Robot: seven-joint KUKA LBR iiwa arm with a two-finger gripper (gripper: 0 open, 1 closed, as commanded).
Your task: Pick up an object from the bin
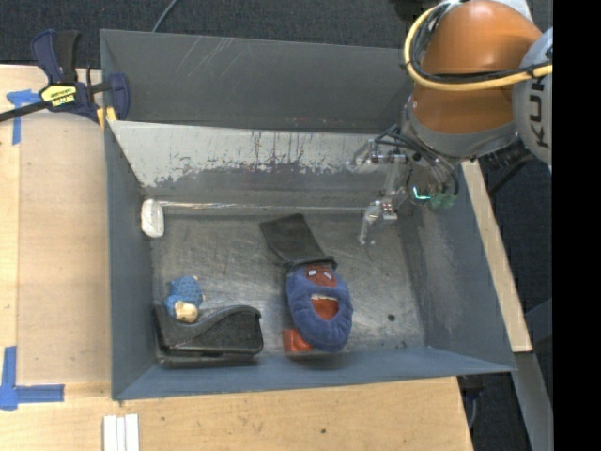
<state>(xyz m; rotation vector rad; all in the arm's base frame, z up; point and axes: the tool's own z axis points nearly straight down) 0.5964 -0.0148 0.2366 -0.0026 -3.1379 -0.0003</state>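
The tool [380, 212] hangs low in the far right part of the grey bin [272, 83], close to the right wall, below the arm's rounded orange cover [470, 59]. We cannot tell whether it is spread or pressed together, and we see nothing gripped in it. Under it lies bare bin floor.

Nearest to the tool, to its left in the picture, a dark flat piece [289, 237] lies on the floor, well clear of the tool. Just beyond that, toward the front wall, sits a toy head with a reddish-brown face ringed by a blue beard. Its upper end touches or overlaps the corner of the dark flat piece. A small red bit [296, 343] peeks out at the head's lower left edge.

Farther off, in the front left corner, a black flat case [214, 334] lies along the front wall. A small blue and yellow toy [184, 298] rests at its upper left end. Farthest from the tool, a white rounded lump [152, 218] sits alone against the left wall, where the floor meets the back slope.
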